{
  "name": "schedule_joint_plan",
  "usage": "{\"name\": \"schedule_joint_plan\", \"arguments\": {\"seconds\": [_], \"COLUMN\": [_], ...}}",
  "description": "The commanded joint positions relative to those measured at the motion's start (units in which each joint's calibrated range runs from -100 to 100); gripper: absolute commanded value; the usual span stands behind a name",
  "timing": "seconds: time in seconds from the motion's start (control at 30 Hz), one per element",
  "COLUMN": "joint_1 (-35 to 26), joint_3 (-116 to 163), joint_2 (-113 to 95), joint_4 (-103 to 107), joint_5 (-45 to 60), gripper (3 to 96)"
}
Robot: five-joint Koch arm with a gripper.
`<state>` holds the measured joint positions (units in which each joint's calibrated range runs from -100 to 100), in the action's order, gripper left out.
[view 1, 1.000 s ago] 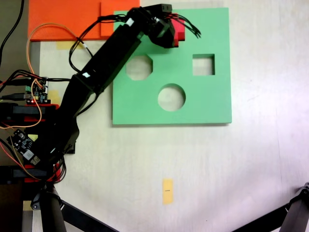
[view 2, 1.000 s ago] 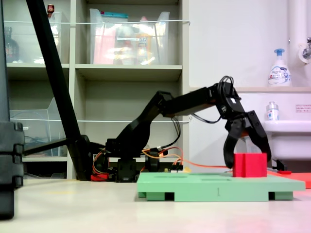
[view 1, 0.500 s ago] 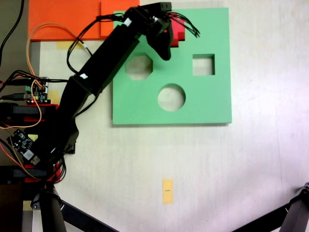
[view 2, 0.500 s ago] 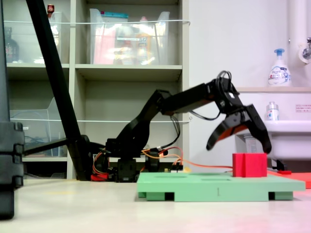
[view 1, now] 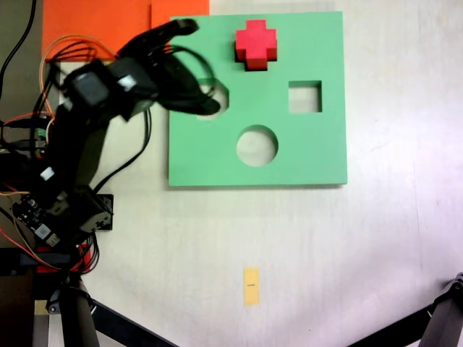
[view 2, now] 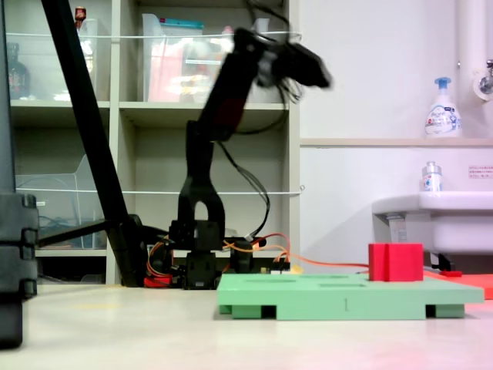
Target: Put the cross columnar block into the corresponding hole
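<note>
Red cross columnar block (view 1: 255, 43) sits upright on the green board (view 1: 304, 155) near its top edge, upper centre of the first exterior view; in the second exterior view it stands on the board's right end (view 2: 396, 262). The corresponding hole isn't visible, presumably under the block. Octagonal cutout (view 1: 221, 101) is partly covered by the gripper (view 1: 189, 66), square cutout (view 1: 304, 96) and round cutout (view 1: 257, 145) are open.

Arm is folded up tall, well clear of the block; gripper sits upper left in the first exterior view with its two fingers spread apart, holding nothing. In the second exterior view it's raised at shelf height (view 2: 304, 68).

Pale tabletop (view 1: 376, 253), orange sheet (view 1: 94, 29) upper left, yellow tape tab (view 1: 251, 286) below. Shelving (view 2: 154, 116), sink (view 2: 435, 212), soap bottle (view 2: 443, 109) behind.
</note>
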<state>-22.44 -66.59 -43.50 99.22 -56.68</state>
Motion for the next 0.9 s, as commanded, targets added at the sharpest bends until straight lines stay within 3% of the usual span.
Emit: {"name": "schedule_joint_plan", "arguments": {"seconds": [0.03, 0.13, 0.2, 0.33, 0.53, 0.9], "joint_1": [3.13, 6.06, 6.20, 6.74, 15.58, 17.29], "joint_3": [2.58, 16.83, 26.51, 36.58, 71.57, 131.89], "joint_2": [-22.42, -44.77, -56.50, -56.50, -56.50, -56.50], "joint_4": [0.78, 0.78, 0.78, 0.78, -1.43, -70.28], "joint_5": [8.84, 11.97, 16.21, 26.86, 32.58, 42.54], "gripper": [45.4, 44.5, 51.1, 54.8, 56.3, 56.3]}}
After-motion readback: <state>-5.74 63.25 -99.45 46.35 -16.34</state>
